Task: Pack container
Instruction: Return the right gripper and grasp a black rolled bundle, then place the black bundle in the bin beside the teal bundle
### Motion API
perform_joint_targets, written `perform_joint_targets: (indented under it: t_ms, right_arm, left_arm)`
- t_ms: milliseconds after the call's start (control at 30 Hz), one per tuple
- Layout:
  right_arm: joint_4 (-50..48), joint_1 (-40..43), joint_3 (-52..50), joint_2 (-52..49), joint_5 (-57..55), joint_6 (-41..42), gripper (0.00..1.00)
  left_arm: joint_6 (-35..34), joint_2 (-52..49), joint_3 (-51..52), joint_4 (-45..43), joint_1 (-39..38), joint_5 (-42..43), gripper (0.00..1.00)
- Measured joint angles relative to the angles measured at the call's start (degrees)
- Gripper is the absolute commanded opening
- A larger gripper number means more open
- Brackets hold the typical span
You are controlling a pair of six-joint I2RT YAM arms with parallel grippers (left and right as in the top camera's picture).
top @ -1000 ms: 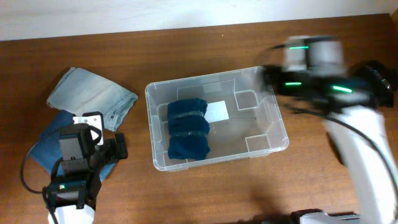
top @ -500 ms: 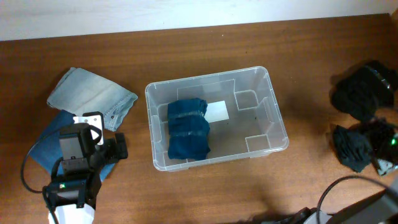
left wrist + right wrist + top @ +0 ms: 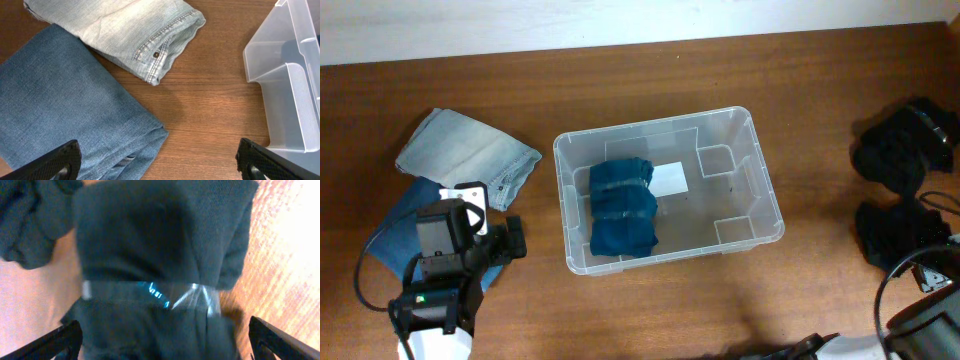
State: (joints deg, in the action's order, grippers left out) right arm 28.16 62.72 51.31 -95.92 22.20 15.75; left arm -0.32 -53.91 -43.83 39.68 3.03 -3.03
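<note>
Currently, navy bundle (image 3: 623, 208) in container (image 3: 767, 200), beside label (image 3: 669, 179), left pincer (image 3: 160, 162) spread, right pincer (image 3: 165, 340) spread

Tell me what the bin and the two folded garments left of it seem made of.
The container: clear, glossy rigid plastic, see-through walls. The light garment: faded denim, judging by twill weave, stitched seams and a metal rivet. The darker garment: likely denim too, matte blue weave.

Container (image 3: 722, 203) mid-table, rolled bundle (image 3: 623, 207) in its left half; folded jeans (image 3: 470, 155) at left, clothes pile (image 3: 898, 160) far right
</note>
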Motion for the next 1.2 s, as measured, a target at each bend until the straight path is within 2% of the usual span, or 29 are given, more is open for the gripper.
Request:
perform_joint_targets:
  t_ms: [33,67,133,167,200,267,300,367,633,800,933,1100,1200]
  right_arm:
    - [-0.2,0.0,0.2,-1.2,0.0,-0.5,0.99]
    - [-0.7,0.2,0.5,-1.3,0.7,-0.8,0.95]
    - [-2.1,0.3,1.2,-2.6,2.7,-1.3,0.8]
    - [-3.4,0.3,1.4,-3.9,4.9,-1.6,0.61]
    - [-3.8,0.4,1.7,-4.4,6.1,-1.2,0.52]
    - [-4.3,0.5,1.7,-6.3,9.6,-1.7,0.26]
    - [-4.2,0.5,1.7,-6.9,10.6,-1.6,0.21]
    - [-4.1,0.5,1.3,-7.7,13.0,-1.5,0.04]
    - [-1.5,0.5,1.0,-7.7,24.3,-1.4,0.04]
    - [1.6,-1.9,1.0,-0.2,29.0,-1.3,0.04]
    - [2.9,-9.6,2.0,12.4,31.1,-2.6,0.04]
    - [2.9,-25.4,3.9,27.3,29.8,-4.2,0.04]
    - [2.9,-35.2,4.4,32.9,28.0,-6.0,0.04]
  left_arm:
    - [0.0,0.0,0.0,0.0,0.0,0.0,0.99]
    - [0.0,0.0,0.0,0.0,0.0,0.0,0.99]
    - [0.0,0.0,0.0,0.0,0.0,0.0,0.99]
    - [0.0,0.0,0.0,0.0,0.0,0.0,0.99]
    - [0.0,0.0,0.0,0.0,0.0,0.0,0.99]
    - [0.0,0.0,0.0,0.0,0.0,0.0,0.99]
    - [0.0,0.0,0.0,0.0,0.0,0.0,0.99]
    - [0.0,0.0,0.0,0.0,0.0,0.0,0.99]
    - [0.0,0.0,0.0,0.0,0.0,0.0,0.99]
    - [0.0,0.0,0.0,0.0,0.0,0.0,0.99]
    - [0.0,0.0,0.0,0.0,0.0,0.0,0.99]
    - [0.0,0.0,0.0,0.0,0.0,0.0,0.99]
    - [0.0,0.0,0.0,0.0,0.0,0.0,0.99]
